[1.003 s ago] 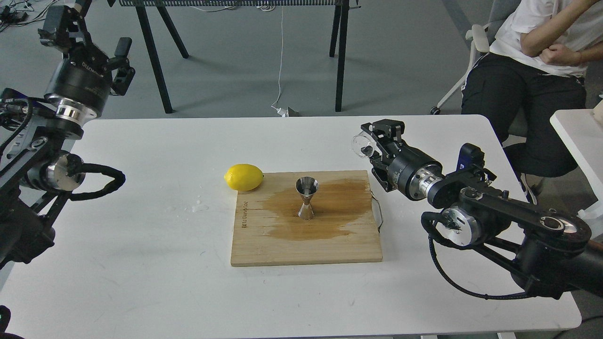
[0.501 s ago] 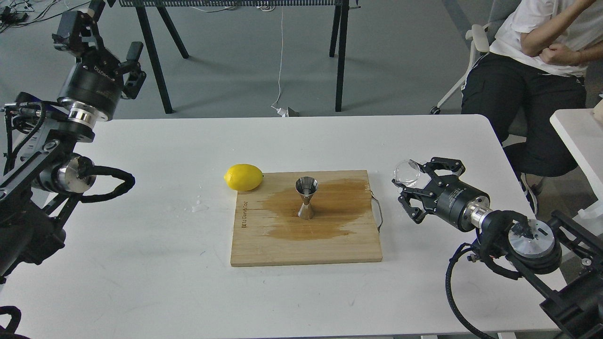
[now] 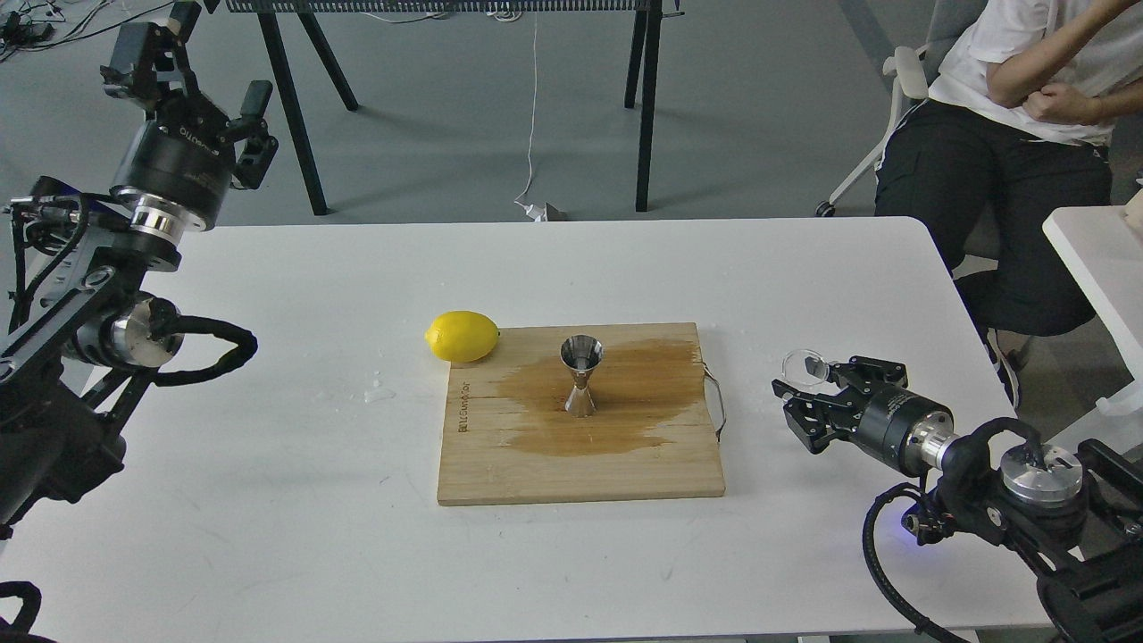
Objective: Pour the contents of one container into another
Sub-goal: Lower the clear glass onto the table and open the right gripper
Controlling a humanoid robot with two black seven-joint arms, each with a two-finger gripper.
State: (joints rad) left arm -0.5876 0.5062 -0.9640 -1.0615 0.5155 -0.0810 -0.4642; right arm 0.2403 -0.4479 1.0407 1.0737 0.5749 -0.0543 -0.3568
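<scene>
Steel jigger [image 3: 580, 376] stands upright near the centre of the frame, on a wooden cutting board [image 3: 580, 464], inside a wide brown wet stain [image 3: 625, 393] that spreads across the board's upper middle. Lemon [image 3: 462, 336] lies at the board's upper-left corner, touching its edge and partly on the white counter [image 3: 268, 500]. A few water drops [image 3: 379, 391] sit on the counter just left of the board. Thin wire handle [image 3: 716, 402] sticks out at the board's right edge.

Right gripper [image 3: 808, 402] is low at the right of the frame, well apart from the jigger & to the right of the board. Its fingers [image 3: 797, 390] are clamped on a clear cup. Clear cup [image 3: 805, 367] sits just at the gripper's upper tip, mouth facing up toward the camera; it is held in the fingers, off the counter.

Left gripper [image 3: 192, 67] is raised at the upper left of the frame, beyond the counter's far-left corner, fingers apart w/ nothing between them.

A seated person [image 3: 1009, 116] in white shirt & black trousers is at the upper right, arms folded.
</scene>
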